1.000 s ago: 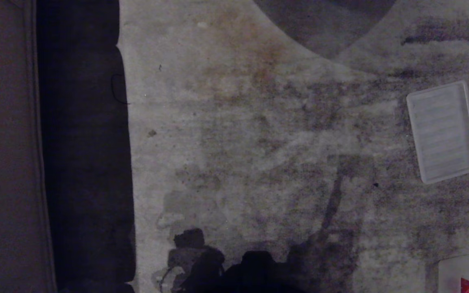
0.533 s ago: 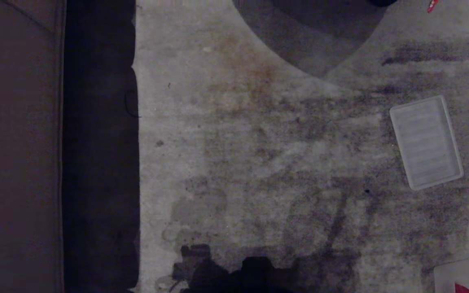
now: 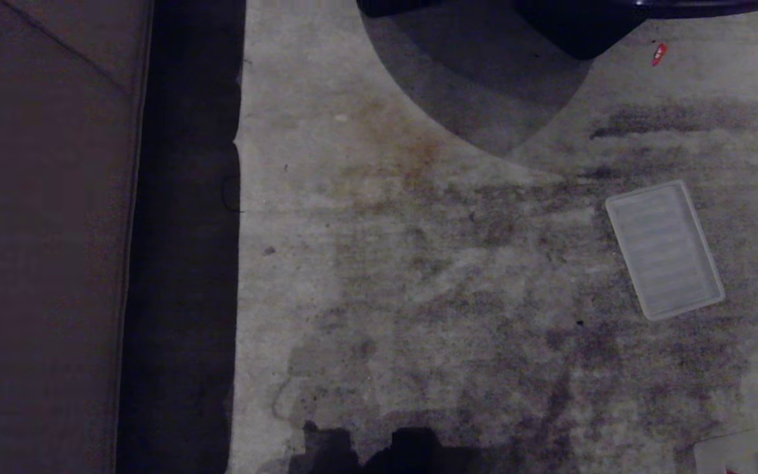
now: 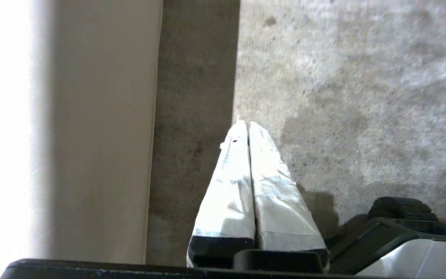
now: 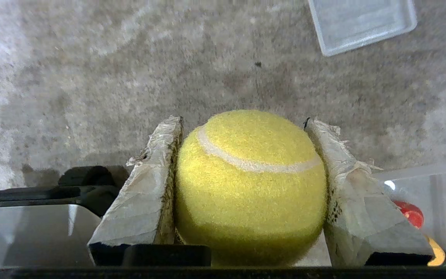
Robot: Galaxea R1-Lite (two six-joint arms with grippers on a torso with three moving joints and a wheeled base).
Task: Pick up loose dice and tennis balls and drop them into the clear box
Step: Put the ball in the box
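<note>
Mid-carry: right gripper (image 5: 246, 128) clamped on tennis ball (image 5: 250, 186), clear box (image 5: 428, 201) just beside. Next, likely: centring above it, then release. Left gripper (image 4: 248, 128) closed, empty.

A: Floor (image 3: 418, 276): grey, mottled, dark stains, rusty patch far side.
B: Brownish furniture panel (image 3: 43, 263) along left, deep shadow strip (image 3: 181, 263) beside it. Dim light.

A yellow-green tennis ball (image 5: 248, 186) with a white seam, above blotchy grey carpet (image 5: 91, 77).
</note>
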